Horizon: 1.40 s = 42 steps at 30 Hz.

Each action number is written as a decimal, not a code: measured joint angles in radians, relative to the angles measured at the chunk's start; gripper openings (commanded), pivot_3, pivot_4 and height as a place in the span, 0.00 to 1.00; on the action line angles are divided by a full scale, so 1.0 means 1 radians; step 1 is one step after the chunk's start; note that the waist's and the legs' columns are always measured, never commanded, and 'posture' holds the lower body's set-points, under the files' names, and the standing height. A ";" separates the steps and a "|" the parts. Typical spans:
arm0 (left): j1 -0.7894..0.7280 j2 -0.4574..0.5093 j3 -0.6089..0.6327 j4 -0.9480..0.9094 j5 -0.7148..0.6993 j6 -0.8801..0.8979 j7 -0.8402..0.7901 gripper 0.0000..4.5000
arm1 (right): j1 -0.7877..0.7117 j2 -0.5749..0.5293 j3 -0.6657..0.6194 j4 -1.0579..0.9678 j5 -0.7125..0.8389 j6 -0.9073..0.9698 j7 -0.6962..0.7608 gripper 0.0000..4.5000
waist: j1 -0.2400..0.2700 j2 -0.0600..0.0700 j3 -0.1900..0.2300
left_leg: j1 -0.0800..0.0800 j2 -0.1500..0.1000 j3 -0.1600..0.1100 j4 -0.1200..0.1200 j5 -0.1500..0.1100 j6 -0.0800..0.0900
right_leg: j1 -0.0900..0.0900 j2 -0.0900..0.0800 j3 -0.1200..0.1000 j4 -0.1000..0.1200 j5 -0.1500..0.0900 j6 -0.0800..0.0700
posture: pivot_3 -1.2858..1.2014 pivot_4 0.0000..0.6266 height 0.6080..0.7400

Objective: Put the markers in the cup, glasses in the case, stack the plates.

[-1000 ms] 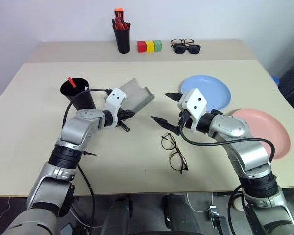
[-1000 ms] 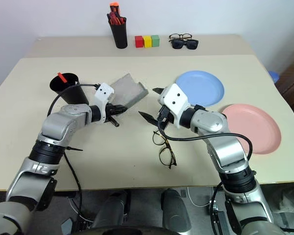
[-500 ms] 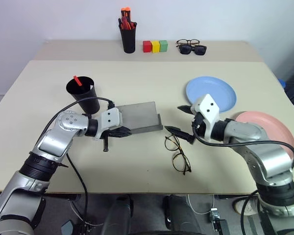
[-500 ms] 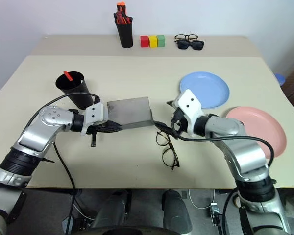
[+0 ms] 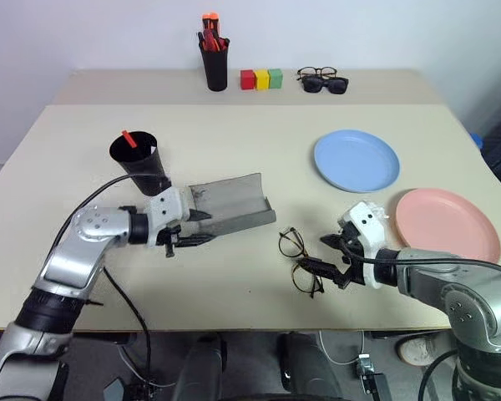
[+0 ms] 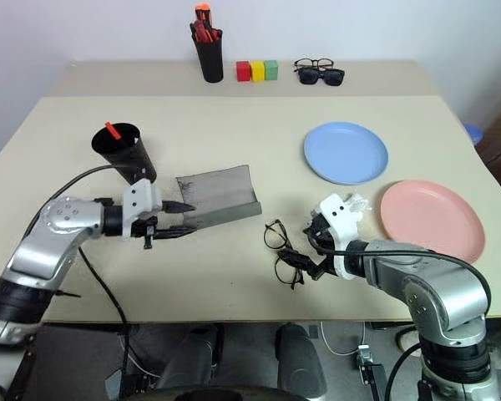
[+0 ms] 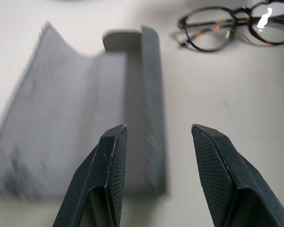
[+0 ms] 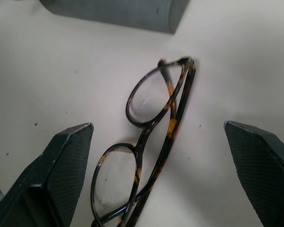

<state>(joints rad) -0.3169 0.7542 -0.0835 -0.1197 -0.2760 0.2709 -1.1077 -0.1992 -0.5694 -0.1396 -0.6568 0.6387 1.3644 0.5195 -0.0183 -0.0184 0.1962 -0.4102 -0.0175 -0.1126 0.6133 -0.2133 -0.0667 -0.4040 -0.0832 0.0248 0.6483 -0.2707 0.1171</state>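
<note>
The right pincer (image 6: 307, 252) is hovering spread wide just right of the glasses (image 6: 282, 252), which are lying folded on the bench (image 6: 234, 125) at its 9 o'clock, long axis running 11 to 5. The left pincer (image 6: 172, 219), part spread and pinching nothing, is sitting at the open grey case (image 6: 217, 195), farther from the glasses.

The surface (image 5: 234, 142) is a matt, smooth beige laminate with faint specks, and the open case (image 5: 230, 209) on it looks like dull grey felt-like material, soft and without shine. The glasses (image 8: 151, 142) have glossy tortoiseshell-patterned plastic-looking rims and clear lenses that catch light, while the gripper fingers (image 7: 111, 170) are black with a fine knurled, rubbery matt texture. The blue plate (image 5: 356, 160) and pink plate (image 5: 445, 224) appear smooth, satin plastic; the cup (image 5: 138, 159) is matt black.
</note>
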 measured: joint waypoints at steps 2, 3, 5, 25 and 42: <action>0.078 0.005 0.048 -0.067 -0.029 0.044 0.033 0.48 | -0.001 0.020 0.014 0.002 0.002 0.020 -0.026 1.00 | 0.000 0.000 0.000 | 0.000 0.000 0.000 0.000 0.000 0.000 | 0.000 0.000 0.000 0.000 0.000 0.000 | 0.52 0.24 1.00; 0.112 0.003 0.073 -0.100 -0.047 0.072 0.055 0.49 | -0.002 0.030 0.023 0.004 0.002 0.025 -0.040 0.88 | 0.001 0.000 0.000 | 0.000 0.000 0.000 0.000 0.000 0.000 | 0.000 0.000 0.000 0.000 0.000 0.000 | 0.52 0.24 1.00; 0.138 -0.001 0.099 -0.132 -0.071 0.111 0.086 0.49 | -0.004 0.042 0.033 0.008 0.002 0.028 -0.057 0.72 | 0.003 0.000 0.000 | 0.000 0.000 0.000 0.000 0.000 0.000 | 0.000 0.000 0.000 0.000 0.000 0.000 | 0.52 0.24 1.00; 0.248 -0.008 0.239 -0.224 -0.141 0.233 0.261 0.49 | -0.409 -0.190 0.323 0.056 -0.147 -0.342 0.126 0.02 | -0.028 0.002 0.001 | 0.002 0.004 0.003 -0.001 0.000 0.000 | -0.001 0.002 0.000 -0.001 -0.001 -0.003 | 0.52 0.24 1.00; 0.382 -0.057 0.354 -0.321 -0.230 0.296 0.371 0.49 | -0.707 0.090 0.734 0.875 -0.643 -1.168 0.446 0.08 | -0.025 0.000 0.000 | 0.001 0.002 0.001 -0.001 0.000 0.000 | -0.001 0.001 -0.001 0.001 -0.001 -0.003 | 0.52 0.24 1.00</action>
<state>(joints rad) 0.0655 0.6977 0.2708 -0.4411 -0.5057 0.5665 -0.7365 -0.9063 -0.4799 0.5945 0.2180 -0.0046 0.1967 0.9655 -0.0428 -0.0186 0.1966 -0.4095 -0.0151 -0.1115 0.6118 -0.2134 -0.0668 -0.4054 -0.0817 0.0241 0.6488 -0.2717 0.1141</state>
